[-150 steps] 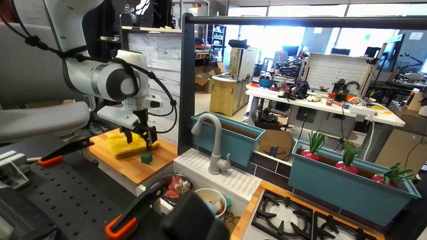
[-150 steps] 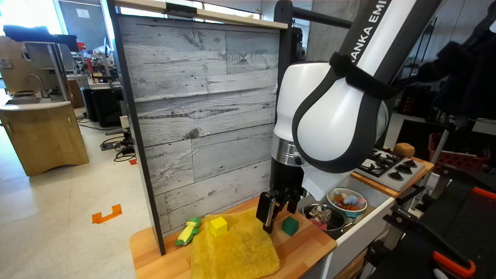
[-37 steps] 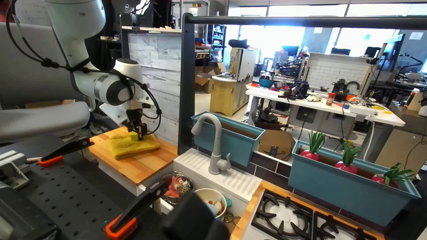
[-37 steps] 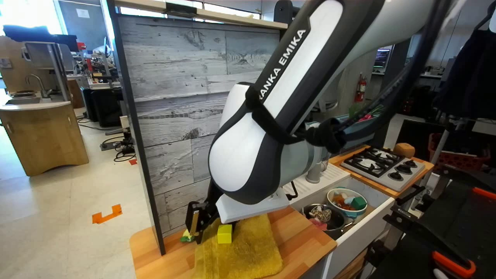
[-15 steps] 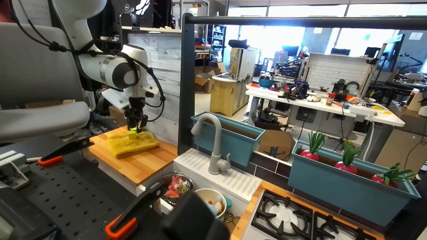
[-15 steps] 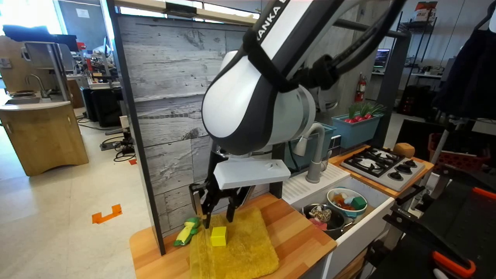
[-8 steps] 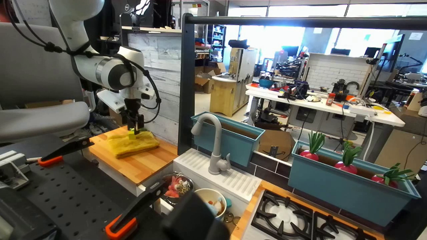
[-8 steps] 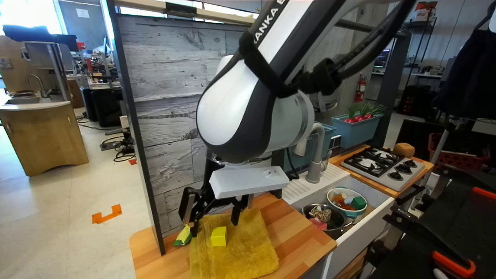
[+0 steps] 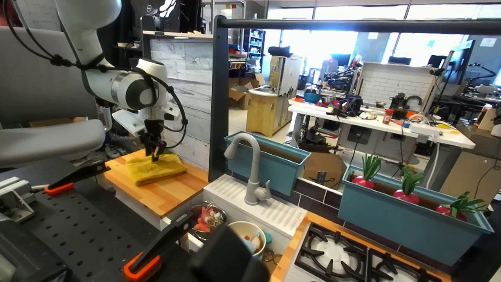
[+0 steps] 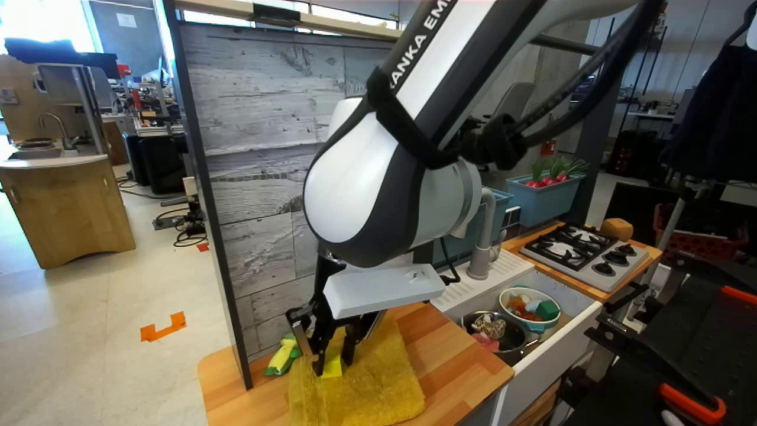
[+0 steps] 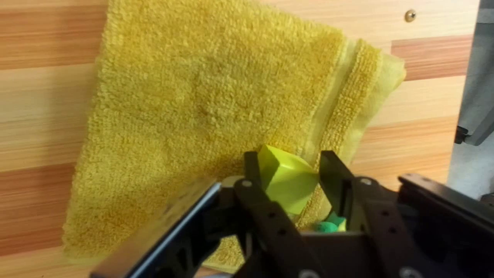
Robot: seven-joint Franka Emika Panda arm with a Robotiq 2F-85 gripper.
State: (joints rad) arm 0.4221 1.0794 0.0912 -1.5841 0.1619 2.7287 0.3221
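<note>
Wrist view: one yellow block (image 11: 291,183), smooth and bright with one shaded face, sits turned askew on one folded cloth (image 11: 200,96) of fuzzier, mustard-coloured pile. The gripper (image 11: 290,164) has its two black fingers (image 11: 252,164) on either side of the block, right against it or nearly so; whether they clamp it cannot be told. One finger covers a little of the block's side, and one green-and-yellow toy (image 11: 328,227) shows only as a scrap. In an exterior view the block is a yellow patch between the fingers, partly masked by one of them; the toy lies beside the cloth, and well apart are one white bowl (image 10: 535,326) and one dark bowl (image 10: 513,340), the white one containing one green cube (image 10: 547,310). In an exterior view the block cannot be made out at the fingers; three radishes (image 9: 406,196) stand in one of two planters (image 9: 407,229), and a blurred black shape (image 9: 227,254) hides part of the white bowl.
</note>
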